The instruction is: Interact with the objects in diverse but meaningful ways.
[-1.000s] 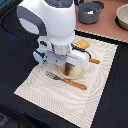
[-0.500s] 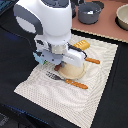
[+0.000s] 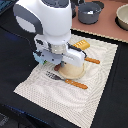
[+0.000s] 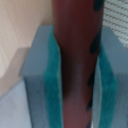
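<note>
Dark tabletop (image 3: 15, 60) fills most of the exterior view, with a pale striped cloth (image 3: 45, 90) spread across it and a tan surface beyond carrying a grey saucepan (image 3: 89, 12) and part of a pale bowl (image 3: 123, 17). Taking the cloth as landmark: a round pale plate (image 3: 75, 74) sits near its middle, a fork with an orange handle (image 3: 67, 81) lies on the cloth along the plate's near edge, and another orange-handled utensil (image 3: 91, 60) rests at the plate's far side. A golden scored bread loaf (image 3: 81, 47) lies toward the cloth's far edge. The arm's white body hangs over the plate, and the gripper (image 3: 58, 64) is low above it with a dark red piece showing between the fingers.

Close up in the wrist view, the gripper (image 4: 77, 75) is clamped on the thin red-brown sausage (image 4: 77, 55), which lies level between the teal pads (image 4: 52, 80) and runs past them at both ends. Cream plate surface shows behind on one side and striped cloth on the other.

The likely trouble is slip or rotation: the sausage is smooth and round, held along a narrow line, so a quick move could let it pivot. If released, it would probably roll off the plate onto the cloth, perhaps against the fork. Descending too far could press it into the plate.
</note>
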Robot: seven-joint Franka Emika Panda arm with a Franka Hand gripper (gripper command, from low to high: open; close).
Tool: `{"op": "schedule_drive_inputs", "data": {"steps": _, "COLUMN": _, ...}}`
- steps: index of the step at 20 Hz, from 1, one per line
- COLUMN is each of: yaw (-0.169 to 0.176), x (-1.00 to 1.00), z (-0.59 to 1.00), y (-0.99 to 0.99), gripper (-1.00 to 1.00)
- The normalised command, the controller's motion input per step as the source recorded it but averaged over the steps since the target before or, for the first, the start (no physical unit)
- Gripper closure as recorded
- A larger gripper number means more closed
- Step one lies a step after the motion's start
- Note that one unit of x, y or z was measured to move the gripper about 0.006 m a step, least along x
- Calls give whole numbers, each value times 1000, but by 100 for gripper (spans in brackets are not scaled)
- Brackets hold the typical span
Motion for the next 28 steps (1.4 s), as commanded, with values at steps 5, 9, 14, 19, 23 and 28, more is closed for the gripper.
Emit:
{"op": "schedule_drive_inputs", "data": {"steps": 5, "yaw": 37, "x": -693, "z": -302, "y": 0, "gripper": 100}}
{"op": "schedule_drive_inputs", "data": {"steps": 9, "yaw": 41, "x": -731, "z": -306, "y": -17, "gripper": 100}}
{"op": "schedule_drive_inputs", "data": {"steps": 14, "yaw": 51, "x": -606, "z": -238, "y": -11, "gripper": 100}}
{"op": "schedule_drive_inputs", "data": {"steps": 19, "yaw": 37, "x": -317, "z": 0, "y": 0, "gripper": 100}}
{"op": "schedule_drive_inputs", "data": {"steps": 23, "yaw": 56, "x": -373, "z": 0, "y": 0, "gripper": 100}}
{"op": "schedule_drive_inputs", "data": {"steps": 28, "yaw": 47, "x": -278, "z": -62, "y": 0, "gripper": -100}}
